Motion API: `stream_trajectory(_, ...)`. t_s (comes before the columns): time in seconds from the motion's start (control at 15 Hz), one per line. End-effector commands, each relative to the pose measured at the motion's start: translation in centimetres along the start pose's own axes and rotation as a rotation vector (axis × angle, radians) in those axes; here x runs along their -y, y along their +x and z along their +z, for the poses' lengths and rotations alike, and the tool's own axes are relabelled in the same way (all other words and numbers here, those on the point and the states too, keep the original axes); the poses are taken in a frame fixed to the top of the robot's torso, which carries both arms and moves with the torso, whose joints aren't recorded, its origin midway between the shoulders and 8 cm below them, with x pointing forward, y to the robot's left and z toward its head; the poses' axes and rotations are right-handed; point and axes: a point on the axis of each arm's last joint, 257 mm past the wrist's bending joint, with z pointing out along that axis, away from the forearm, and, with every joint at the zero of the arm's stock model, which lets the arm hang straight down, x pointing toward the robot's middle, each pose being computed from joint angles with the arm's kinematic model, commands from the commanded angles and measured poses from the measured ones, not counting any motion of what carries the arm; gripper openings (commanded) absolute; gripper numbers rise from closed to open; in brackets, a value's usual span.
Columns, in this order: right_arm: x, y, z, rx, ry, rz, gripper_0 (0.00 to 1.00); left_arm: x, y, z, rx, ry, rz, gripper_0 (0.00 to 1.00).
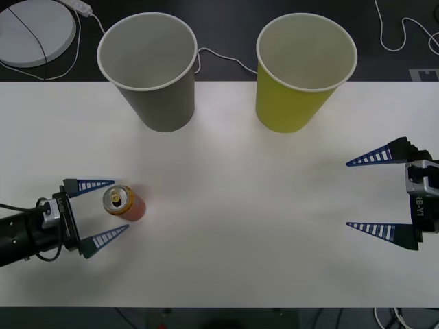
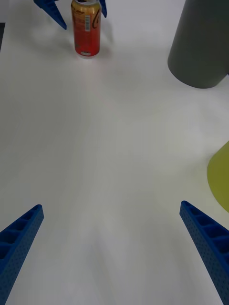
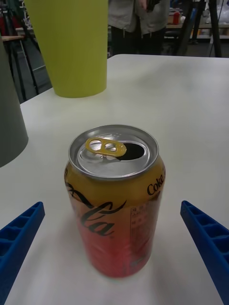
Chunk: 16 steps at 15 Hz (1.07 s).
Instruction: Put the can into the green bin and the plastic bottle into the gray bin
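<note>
Down at the desk's [image 1: 240, 205] near-left corner, the left claw [image 1: 103, 212] is sitting spread wide around the upright Coke can [image 1: 123, 203], not touching; the right claw [image 1: 374, 195] is idling, also apart.

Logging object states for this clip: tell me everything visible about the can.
The can is a small orange-red drink can with Coke lettering, a shiny metal top and a gold pull-tab, already opened. It stands upright on the white table, between the open fingers of the left gripper, which do not touch it.

white table [image 1: 226, 178] (cables [image 1: 401, 34] trailing on dark floor behind).
</note>
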Motion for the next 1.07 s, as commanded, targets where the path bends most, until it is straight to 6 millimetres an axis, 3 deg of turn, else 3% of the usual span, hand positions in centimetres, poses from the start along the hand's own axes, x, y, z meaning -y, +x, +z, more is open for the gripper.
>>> stream_trajectory(0.07, 0.0, 0.0, 0.0, 0.000, 0.000, 0.000, 1.00, 0.1, -0.1, 1.3, 0.008, 0.001, 0.000, 1.00)
stream_trajectory(0.53, 0.0, 0.0, 0.0, 0.000, 0.000, 0.000, 1.00, -0.1, -0.1, 4.3, 0.012, -0.006, 0.001, 1.00)
stream_trajectory(0.8, 0.0, 0.0, 0.0, 0.000, 0.000, 0.000, 1.00, -0.3, -0.1, 4.7, 0.011, -0.008, -0.002, 1.00)
stream_trajectory(0.87, 0.0, 0.0, 0.0, 0.000, 0.000, 0.000, 1.00, -0.2, -0.1, 4.7, 0.011, -0.010, -0.007, 0.70)
stream_trajectory(0.93, 0.0, 0.0, 0.0, 0.000, 0.000, 0.000, 1.00, -0.1, -0.1, 4.8, 0.013, -0.006, -0.007, 0.15)
stream_trajectory(1.0, 0.0, 0.0, 0.0, 0.000, 0.000, 0.000, 1.00, -0.2, -0.1, 4.8, 0.013, -0.007, -0.010, 0.00)
stream_trajectory(1.07, 0.0, 0.0, 0.0, 0.000, 0.000, 0.000, 1.00, -0.2, -0.1, 4.7, 0.010, -0.008, -0.009, 0.00)
